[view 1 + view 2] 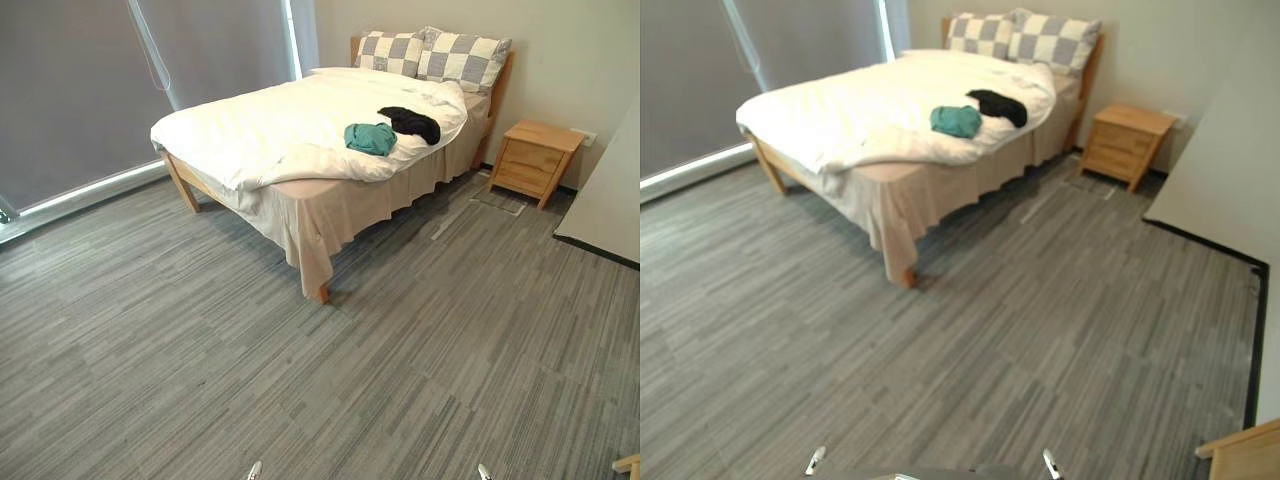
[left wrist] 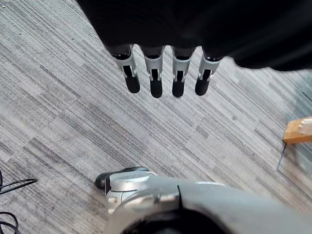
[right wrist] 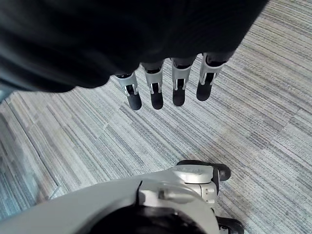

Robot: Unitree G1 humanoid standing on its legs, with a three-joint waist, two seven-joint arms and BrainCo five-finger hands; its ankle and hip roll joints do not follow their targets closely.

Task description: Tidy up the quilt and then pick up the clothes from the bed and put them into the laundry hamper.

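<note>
Currently: rumpled white quilt (image 1: 290,125), teal garment (image 1: 371,138), black garment (image 1: 411,122), upper centre, soft, light, pinch-anywhere; left hand (image 2: 165,73) and right hand (image 3: 165,83) straight-fingered, empty.

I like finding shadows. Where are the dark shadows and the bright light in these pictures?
Left eye view: a dark shadow lies under the wooden bed with the white quilt, and bright daylight lines the grey window blind. Left wrist view: the open left hand hangs over evenly lit grey floor.
</note>
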